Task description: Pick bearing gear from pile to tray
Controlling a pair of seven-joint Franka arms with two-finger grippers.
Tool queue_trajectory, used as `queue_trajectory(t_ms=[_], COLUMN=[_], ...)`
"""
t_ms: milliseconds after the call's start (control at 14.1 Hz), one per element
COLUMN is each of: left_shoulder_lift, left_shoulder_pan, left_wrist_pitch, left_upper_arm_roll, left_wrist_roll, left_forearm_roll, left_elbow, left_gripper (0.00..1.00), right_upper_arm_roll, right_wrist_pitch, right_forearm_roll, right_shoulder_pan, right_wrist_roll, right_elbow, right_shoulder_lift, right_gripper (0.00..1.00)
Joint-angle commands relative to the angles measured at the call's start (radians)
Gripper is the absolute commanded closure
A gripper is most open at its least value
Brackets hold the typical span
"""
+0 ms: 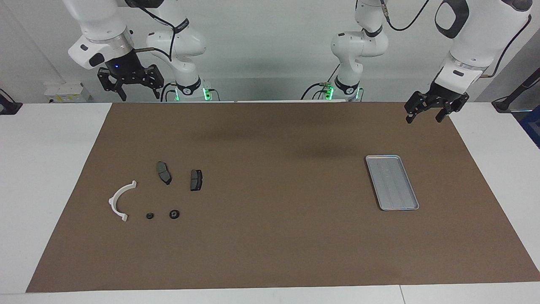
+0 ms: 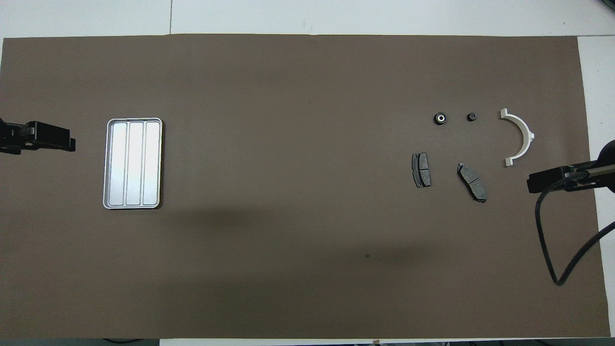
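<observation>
Facing view: left pincer (image 1: pixel 430 110) hangs at upper right of the frame, fingers spread, nothing in it, over the mat's corner. Right pincer (image 1: pixel 131 86) hangs at upper left, also released and empty, above the mat's top edge. Both arms wait.

Surface: white bench (image 1: pixel 50 169) with a brown mat (image 1: pixel 270 236) covering most of it; plain white wall at the top of the frame, arm bases with green lights against it.

Tray (image 1: pixel 392 182) sits right of centre, just below the left pincer, flat, silver-grey, ribbed. Long axis runs top to bottom of the frame, slightly slanted, ribs along it.

Pile sits at left-centre of the frame, well apart from the tray: white half-ring bracket (image 1: pixel 121 201) with its open side facing frame right, two dark plates (image 1: pixel 163 172) (image 1: pixel 196 180) above and to its right, long axes roughly top to bottom. Below them two small black round parts side by side: the bigger one (image 1: pixel 174 214), with a pale centre in the overhead view, and a smaller one (image 1: pixel 149 215).
</observation>
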Motion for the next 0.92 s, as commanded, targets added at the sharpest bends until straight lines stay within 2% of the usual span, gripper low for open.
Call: queue_trajectory(t_ms=[0,850], left_shoulder_lift=[-0.036,-0.036], left_shoulder_pan=[-0.004,-0.004], left_wrist_pitch=[0.010,0.032], left_upper_arm_roll=[0.004,0.004], left_wrist_roll=[0.001,-0.002], left_forearm_roll=[-0.003,-0.003], left_elbow=[-0.042,-0.044], left_gripper=[0.00,0.00], right_upper_arm_roll=[0.007,0.010], right_wrist_pitch=[-0.008,0.009], right_forearm_roll=[0.019,0.019], right_shoulder_pan=[-0.013,-0.006], right_wrist_roll=[0.013,0.008], right_elbow=[0.003,0.003], right_shoulder_lift=[-0.008,-0.009], right_gripper=[0.00,0.00])
